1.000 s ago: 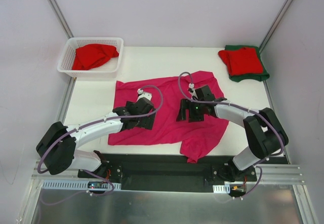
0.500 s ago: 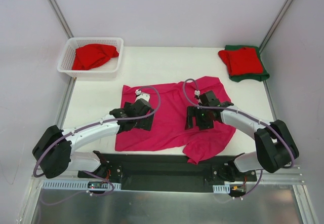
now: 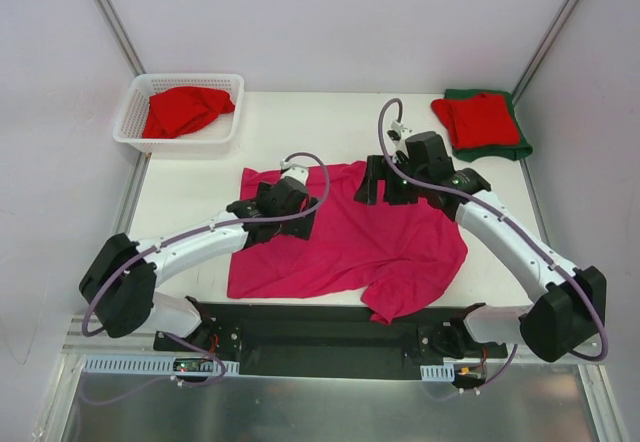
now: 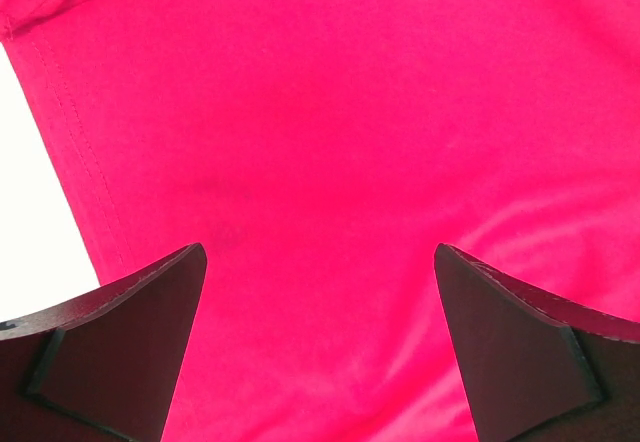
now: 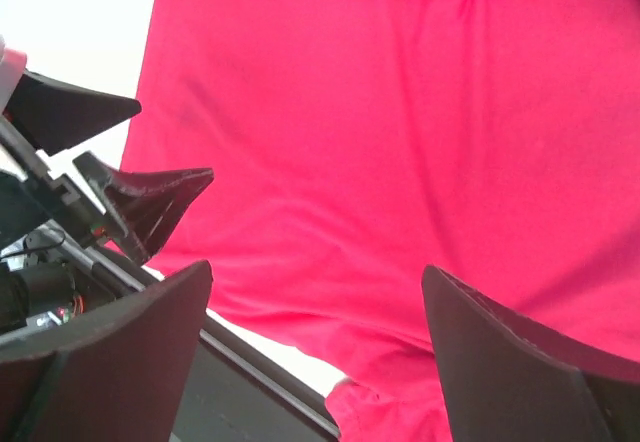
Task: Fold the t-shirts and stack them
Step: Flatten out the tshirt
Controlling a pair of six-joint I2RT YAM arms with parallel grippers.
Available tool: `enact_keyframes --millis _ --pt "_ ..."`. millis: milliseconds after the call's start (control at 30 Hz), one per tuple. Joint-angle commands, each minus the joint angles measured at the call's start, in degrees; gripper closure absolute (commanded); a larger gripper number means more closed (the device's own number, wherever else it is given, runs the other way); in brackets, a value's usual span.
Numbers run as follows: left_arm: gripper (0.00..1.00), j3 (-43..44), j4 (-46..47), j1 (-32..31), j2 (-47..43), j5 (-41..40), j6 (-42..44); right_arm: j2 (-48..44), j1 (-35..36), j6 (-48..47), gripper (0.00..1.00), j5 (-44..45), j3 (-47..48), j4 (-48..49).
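Magenta-pink t-shirt (image 3: 350, 247) lies spread, somewhat rumpled, on the white worktop (image 3: 300, 122) in the top view, its lower edge reaching the near side. The left end effector (image 3: 295, 212) hangs over the shirt's left part and the right end effector (image 3: 385, 192) over its far edge. Both are released and neither holds cloth. Far left of the magenta shirt sits a white lattice basket (image 3: 135, 127) with a crumpled red t-shirt (image 3: 185, 109) inside. Far right of it, a folded red t-shirt (image 3: 478, 119) rests on a dark green t-shirt (image 3: 495, 150).

From the left wrist, the magenta shirt (image 4: 350, 142) fills nearly everything. Its stitched hem runs down the left, with bare worktop (image 4: 30, 212) beyond. The left end effector (image 4: 320, 342) has its dark fingers (image 4: 120, 352) spread wide above the cloth.

From the right wrist, the shirt (image 5: 400, 142) lies below the right end effector (image 5: 315, 362), which stands wide apart and empty. The left end effector (image 5: 110, 152) shows at the shirt's left edge, beside white worktop (image 5: 70, 22).
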Motion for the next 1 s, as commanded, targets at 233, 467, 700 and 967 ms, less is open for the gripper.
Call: enact_keyframes --millis 233,467,700,967 --pt "0.06 -0.4 7.2 11.7 4.1 2.0 2.7 2.6 0.9 0.5 0.11 0.2 -7.3 2.7" --pt "0.08 0.9 10.6 15.1 8.5 3.5 2.8 4.8 1.0 0.5 0.15 -1.1 -8.9 4.6" --pt "0.12 4.7 12.1 15.1 15.1 4.8 2.7 10.6 2.3 0.0 0.51 -1.5 -11.4 8.6" --pt "0.12 5.8 12.9 15.1 16.9 4.8 3.1 15.3 3.2 0.5 0.99 -1.5 -12.9 11.6"
